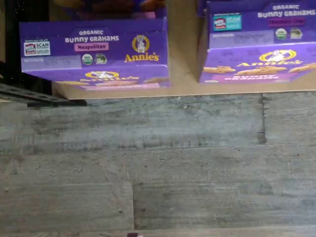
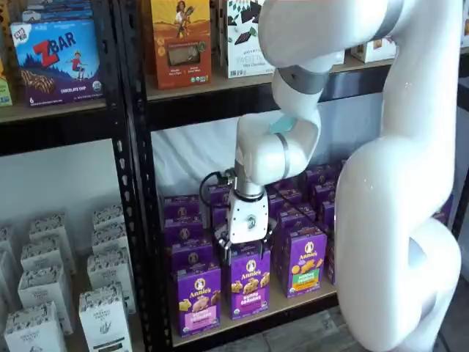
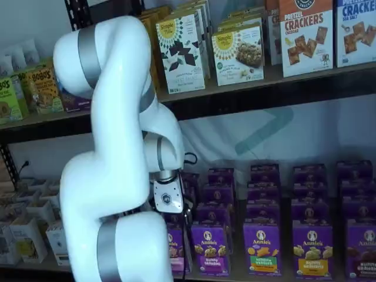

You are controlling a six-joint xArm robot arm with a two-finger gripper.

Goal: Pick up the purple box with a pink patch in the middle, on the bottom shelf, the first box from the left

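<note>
The small upright purple carton with the pink patch [image 2: 198, 298] stands at the front of the pale tan bottom shelf [image 2: 293, 302], first in its row, long axis vertical. The white-bodied hand [image 2: 246, 246] hangs just above and slightly right of it, over the neighbouring carton; its fingers are spread wide. One arm. Three front cartons show in a shelf view, two from the wrist.

White arm [image 2: 396, 183] bends down, wrist vertical, gripper [image 2: 248, 242] w/ white body points down. Fingers are spread apart in one shelf view, so jaw gap is visible.
</note>
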